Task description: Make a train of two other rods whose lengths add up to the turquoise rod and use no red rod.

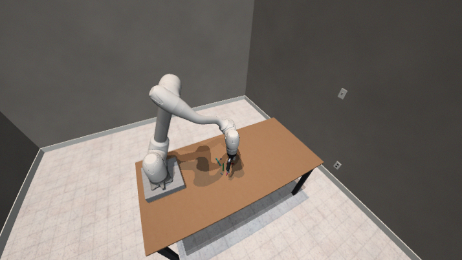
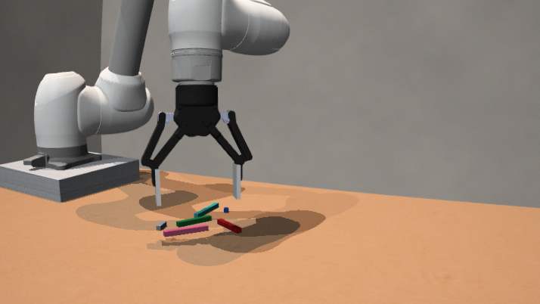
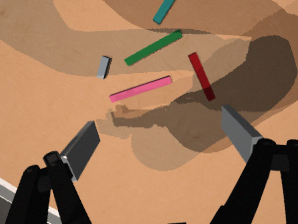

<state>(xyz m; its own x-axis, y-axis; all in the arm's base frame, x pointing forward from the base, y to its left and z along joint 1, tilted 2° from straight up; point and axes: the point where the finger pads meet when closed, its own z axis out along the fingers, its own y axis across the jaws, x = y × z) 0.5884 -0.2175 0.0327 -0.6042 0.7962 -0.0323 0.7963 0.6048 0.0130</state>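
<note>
Pink rod (image 2: 185, 231) (image 3: 141, 89) and blue rod (image 2: 226, 209) observed lying well apart on the surface (image 1: 259, 168) (image 2: 340, 257) (image 3: 40, 115), not in line; we note the gripper (image 1: 228, 171) (image 2: 197, 183) (image 3: 157, 124) wide apart above, holding nothing, with the green rod (image 1: 223, 167) (image 2: 193, 221) (image 3: 153, 48) between turquoise (image 1: 218, 162) (image 2: 206, 209) (image 3: 164, 11) and pink

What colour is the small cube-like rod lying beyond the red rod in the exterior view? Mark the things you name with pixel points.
Blue (image 2: 226, 210); it shows best in the exterior view.

Layered soft-brown shadows cross the brightly lit tabletop (image 1: 259, 181) (image 2: 378, 257) (image 3: 30, 125).
</note>
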